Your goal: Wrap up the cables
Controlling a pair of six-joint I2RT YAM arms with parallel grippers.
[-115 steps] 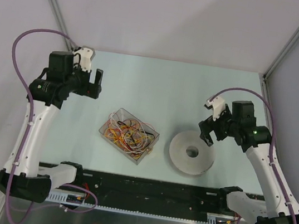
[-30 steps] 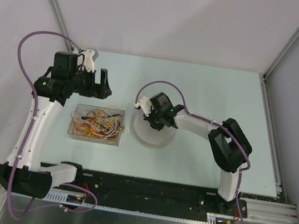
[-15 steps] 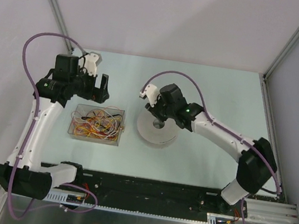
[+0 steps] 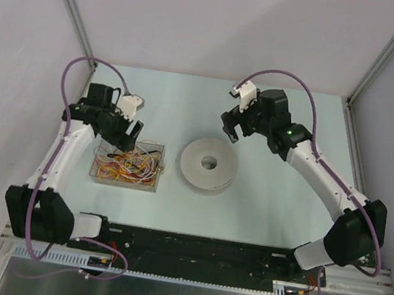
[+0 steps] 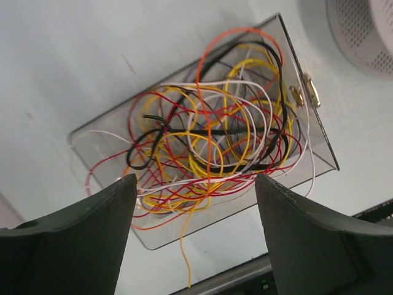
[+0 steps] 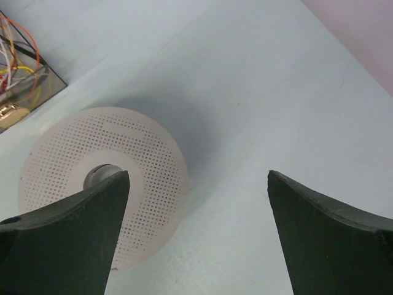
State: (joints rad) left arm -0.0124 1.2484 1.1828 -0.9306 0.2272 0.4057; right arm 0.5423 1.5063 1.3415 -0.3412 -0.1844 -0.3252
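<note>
None of the wrapping was done at this moment, as far as you could judge.

From the top external camera, the thin yellow, orange, red and white cables (image 4: pixel 129 163) lay in a loose tangle inside the clear rectangular plastic box (image 4: pixel 96 175) on the left of the pale table (image 4: pixel 276 211). The white round perforated spool (image 4: pixel 208 165) sat bare just beside the box, with no wire on it. Your left gripper (image 4: pixel 127 131) hung over the far edge of the box. Your right gripper (image 4: pixel 231 127) was beyond the spool and apart from it. The finger spread was wide enough to read from up there.

From the left wrist camera, your left gripper (image 5: pixel 195 184) had its fingers spread wide and empty above the cables (image 5: pixel 209 147). Every wire was knotted with the others, and one yellow end trailed over the box wall (image 5: pixel 322 144). A corner of the spool (image 5: pixel 362 31) showed at the upper right.

From the right wrist camera, your right gripper (image 6: pixel 198 178) was also wide and held nothing, with the spool (image 6: pixel 104 184) below and to one side. A few cables (image 6: pixel 15 49) showed at the edge.

Everything remained for you: picking out a wire, freeing it and winding it.
</note>
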